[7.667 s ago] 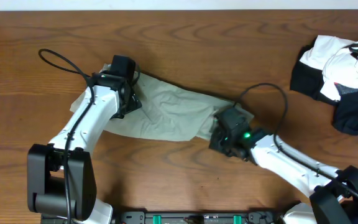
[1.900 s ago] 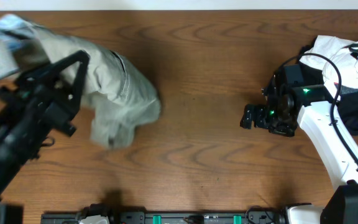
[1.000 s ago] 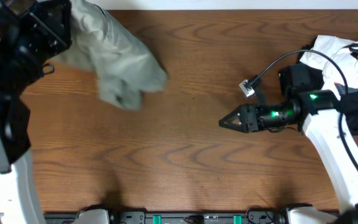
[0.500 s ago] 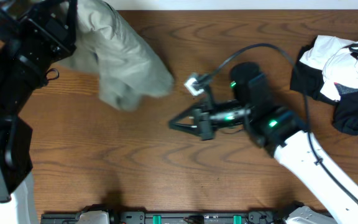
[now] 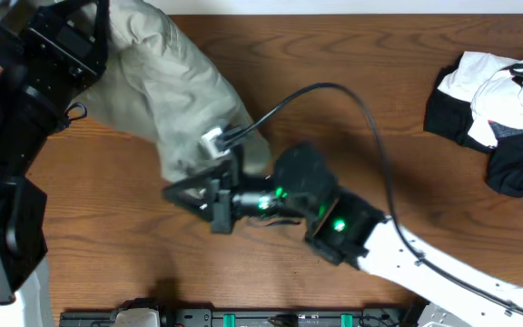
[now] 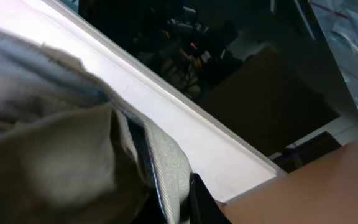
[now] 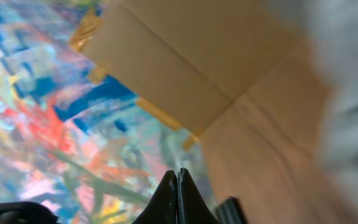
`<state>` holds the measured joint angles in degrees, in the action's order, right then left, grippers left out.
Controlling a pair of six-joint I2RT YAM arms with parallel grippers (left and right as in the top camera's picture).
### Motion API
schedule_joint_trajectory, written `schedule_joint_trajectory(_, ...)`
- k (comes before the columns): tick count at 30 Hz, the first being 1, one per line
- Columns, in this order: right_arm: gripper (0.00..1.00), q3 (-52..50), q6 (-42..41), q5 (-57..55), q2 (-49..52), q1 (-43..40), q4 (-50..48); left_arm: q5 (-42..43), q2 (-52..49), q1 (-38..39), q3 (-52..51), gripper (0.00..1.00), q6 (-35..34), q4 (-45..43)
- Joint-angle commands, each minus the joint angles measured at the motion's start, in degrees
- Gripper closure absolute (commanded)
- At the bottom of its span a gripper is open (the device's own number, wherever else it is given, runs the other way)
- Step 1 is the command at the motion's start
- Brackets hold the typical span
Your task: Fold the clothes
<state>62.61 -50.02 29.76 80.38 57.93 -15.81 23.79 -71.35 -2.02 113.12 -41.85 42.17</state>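
The clothes (image 5: pixel 184 91), a wrinkled khaki garment, hang from the raised left arm at the upper left, and their lower end droops toward the table's middle. In the left wrist view my left gripper (image 6: pixel 178 205) is shut on a stitched edge of the clothes (image 6: pixel 55 162). In the overhead view that grip is hidden behind the black arm (image 5: pixel 48 64). My right gripper (image 5: pixel 172 193) points left, high over the table and just under the garment's hanging end. Its fingers (image 7: pixel 178 186) are pressed together with nothing between them. The blurred clothes (image 7: pixel 350 93) show at the right of that view.
A heap of black and white garments (image 5: pixel 498 100) lies at the table's right end. The right arm (image 5: pixel 334 218) and its looping cable (image 5: pixel 334 91) stretch across the wooden table (image 5: pixel 334 45). Cardboard (image 7: pixel 185 56) and a colourful painted surface (image 7: pixel 36 118) lie beyond the table.
The right arm has swept left across the table to just under the hanging garment, and its jaws have closed. The left arm has lifted the garment, which now hangs well off the table.
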Motion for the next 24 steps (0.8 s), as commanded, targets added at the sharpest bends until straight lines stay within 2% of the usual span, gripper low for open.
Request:
schedule_joint_trajectory(1,0.98,0.4,-1.8,-5.7,3.4,2.8,-1.1,1.7,1.3,0.2,1.4,0.93,-2.6,-1.2)
schedule_joint_trajectory(4,0.98,0.4,-1.8,-8.3,6.8,3.1,-2.8,2.7,2.3,0.2,1.4,0.94,-3.3,-1.1)
schedule_joint_trajectory(11,0.98,0.4,-3.2,-11.6,13.6,2.7,-17.1,2.7,6.0,0.2,1.4,0.94,-8.3,0.7)
schedule_joint_trajectory(14,0.98,0.4,-4.1,-15.3,14.6,2.7,-19.2,2.7,7.3,0.2,1.4,0.94,-9.4,1.6)
schedule_joint_trajectory(19,0.97,0.4,-3.2,-23.9,14.6,2.2,-18.2,2.8,7.9,0.2,1.4,0.94,-10.8,3.3)
schedule_joint_trajectory(24,0.96,0.4,-2.7,-32.3,14.8,-0.3,-6.3,3.7,9.1,0.2,1.5,0.94,-11.5,3.5)
